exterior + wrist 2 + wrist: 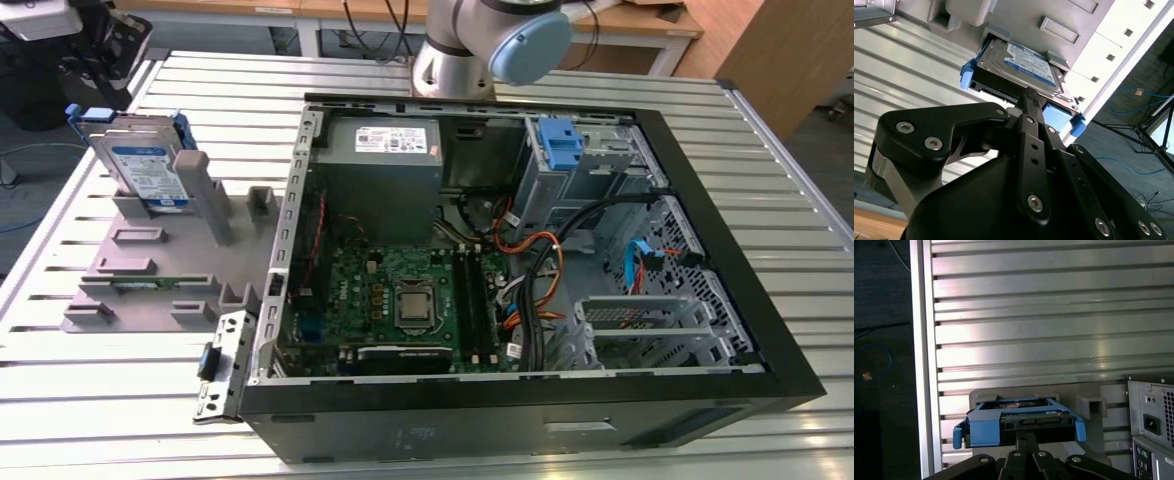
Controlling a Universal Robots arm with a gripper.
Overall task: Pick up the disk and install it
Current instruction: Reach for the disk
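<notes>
The disk (140, 160) stands on edge in a grey holder (147, 270) on the table, at the exterior view's left of the open computer case (534, 250). It is silver-grey with a white-and-blue label and blue rails. In both wrist views the disk (1026, 62) (1019, 422) lies just beyond my black gripper (1027, 92) (1026, 437). The fingertips are pressed together and hold nothing. They line up with the disk's near end, and I cannot tell whether they touch it.
Inside the case are a grey power-supply box (380, 150), a motherboard (400, 300), cables, and a drive bay with a bare blue clip (561, 145). The arm (494, 40) rises behind the case. The slatted metal table (120, 400) ends close to the holder.
</notes>
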